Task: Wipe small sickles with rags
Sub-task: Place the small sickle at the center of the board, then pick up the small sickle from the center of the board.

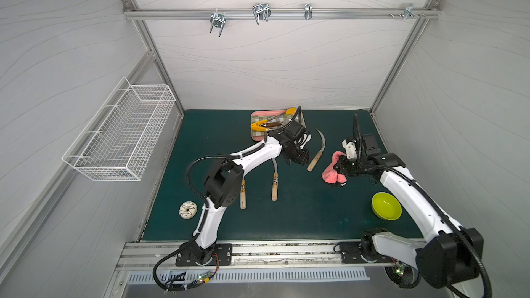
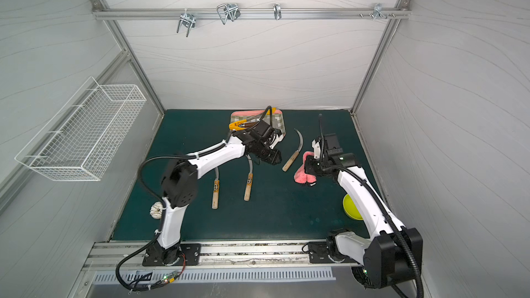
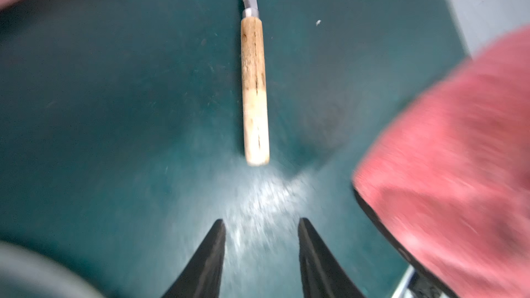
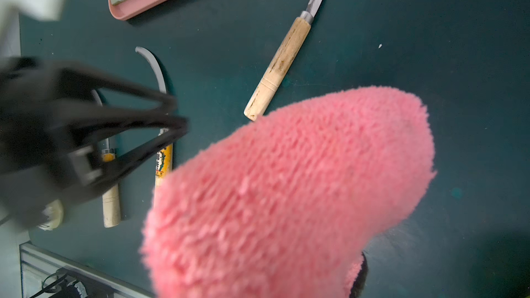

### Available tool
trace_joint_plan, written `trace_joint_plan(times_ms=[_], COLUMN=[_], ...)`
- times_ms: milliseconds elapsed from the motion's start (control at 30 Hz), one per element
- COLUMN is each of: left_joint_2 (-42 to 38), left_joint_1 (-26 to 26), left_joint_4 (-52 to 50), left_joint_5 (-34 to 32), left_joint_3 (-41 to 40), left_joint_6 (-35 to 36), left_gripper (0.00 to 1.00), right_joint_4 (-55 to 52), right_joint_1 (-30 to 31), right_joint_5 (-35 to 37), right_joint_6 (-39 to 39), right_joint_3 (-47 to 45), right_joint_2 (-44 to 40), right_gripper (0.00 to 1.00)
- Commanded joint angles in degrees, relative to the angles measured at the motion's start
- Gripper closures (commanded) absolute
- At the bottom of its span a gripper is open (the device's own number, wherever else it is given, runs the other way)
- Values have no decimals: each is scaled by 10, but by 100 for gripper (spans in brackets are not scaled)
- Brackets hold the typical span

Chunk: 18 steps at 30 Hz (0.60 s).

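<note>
The left hand (image 3: 261, 220) is hovering partly open and empty just short of the plain sickle (image 3: 254, 87) lying on the tabletop (image 1: 301, 219), while the right hand (image 1: 340, 167) is clamping tight on the pink rag (image 4: 286, 196), holding it near that sickle's handle.

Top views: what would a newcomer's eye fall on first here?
The pink rag, bunched in the shut right gripper at the right of the green mat, stands out most. On the mat lie the plain-handled sickle, before the open left gripper, and two labelled sickles partly under the left arm.
</note>
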Motion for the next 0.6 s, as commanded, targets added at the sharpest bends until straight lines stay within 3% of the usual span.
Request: trace_joint_plan(times_ms=[0,100,267,567], left_joint_2=[-84,-151,-191,-206], left_joint_1=[-15,-39,-71,-76], left_joint_4=[49,39,23,35], left_joint_5=[-54,-104,-139,-177], left_joint_3=[-115,-213,-310,-370], left_joint_6=[-45,-70,-130,-174], left_gripper=[56,55,52,46], right_joint_4=[-13,-21,-36,-51], right_joint_1=[21,50,96,121], right_joint_5=[0,12,37,47], right_joint_6=[-7,-2,9,23], right_joint_3=[2,12,34,42], right_joint_2=[8,14,27,21], right_gripper=[89,89,88,87])
